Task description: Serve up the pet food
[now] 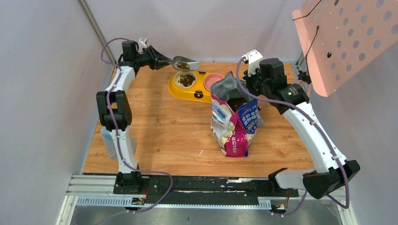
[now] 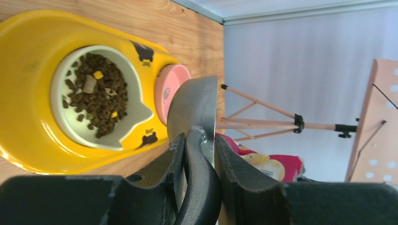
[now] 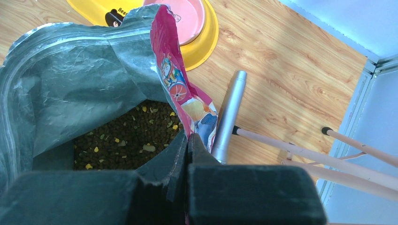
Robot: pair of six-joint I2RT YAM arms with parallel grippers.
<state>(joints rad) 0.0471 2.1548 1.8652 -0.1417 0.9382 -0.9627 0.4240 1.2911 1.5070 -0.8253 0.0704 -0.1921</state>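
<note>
metal scoop (image 1: 193, 61) of kibble (image 1: 183, 65), left jaws gripping it, right jaws pinching bag (image 1: 230, 129)

A: Where's the food sitting?
B: Three lots of small dark brown dry kibble pellets (image 2: 98, 96). The main one is a loose heap in the cream round bowl (image 2: 65, 119) of the yellow plastic feeder (image 2: 28, 56). It covers the middle with bare floor around it, and a few yellow and pale bits are mixed in.
A: The rest?
B: A small load lies in the grey metal scoop (image 1: 191, 60), raised off the table by that bowl. The third lot is deep inside the open glossy printed bag (image 3: 70, 70), same brown with yellow specks.
</note>
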